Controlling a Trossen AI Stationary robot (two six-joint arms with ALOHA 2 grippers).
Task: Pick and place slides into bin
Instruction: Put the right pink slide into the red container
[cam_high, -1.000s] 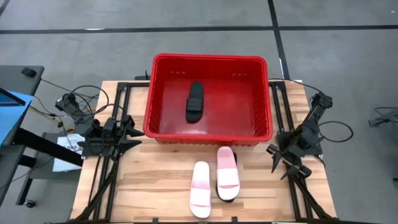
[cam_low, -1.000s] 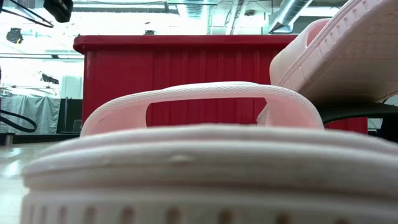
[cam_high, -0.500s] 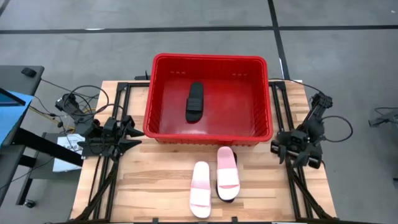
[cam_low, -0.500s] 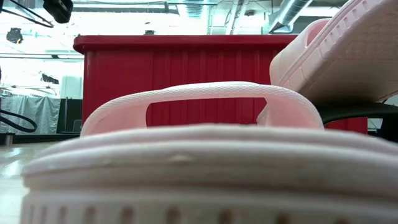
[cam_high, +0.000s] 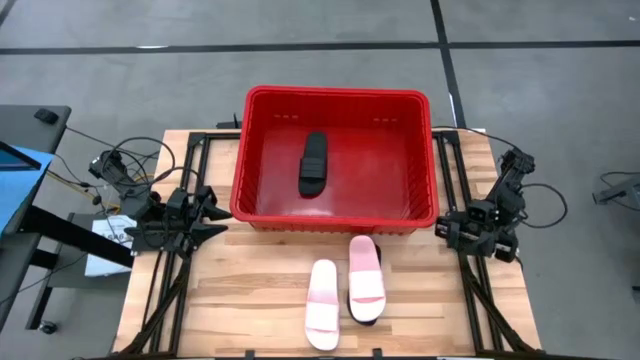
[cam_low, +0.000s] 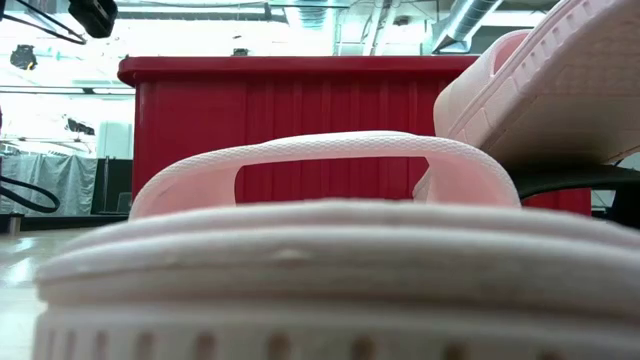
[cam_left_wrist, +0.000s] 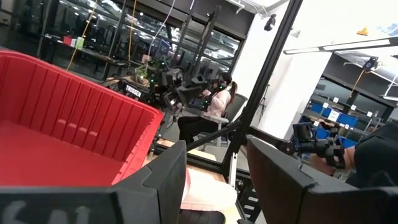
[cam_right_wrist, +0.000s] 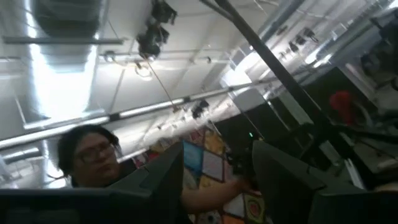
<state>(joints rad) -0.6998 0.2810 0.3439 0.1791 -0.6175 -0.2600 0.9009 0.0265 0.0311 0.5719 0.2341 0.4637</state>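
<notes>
The left claw (cam_high: 212, 222) is hanging at the left edge of the worktop (cam_high: 250, 290), its fingers spread and gripping nothing, just beside the red bin (cam_high: 335, 225). One black slide (cam_high: 313, 163) is lying inside the bin. Lower centre, two pink slides (cam_high: 322, 303) are resting, one atop a black slide (cam_high: 362, 315). At the right edge the right claw (cam_high: 447, 232) is sitting parted, empty, well apart from them.

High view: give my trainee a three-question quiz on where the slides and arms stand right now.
1. How many slides lie in the bin?
2. True or false: the pink slide rests partly on a black slide.
3. Which holds a slide: A left gripper, B right gripper, C neither?

Key: 1. One, the black slide inside. 2. True. 3. C; both have their fingers apart, empty.
</notes>
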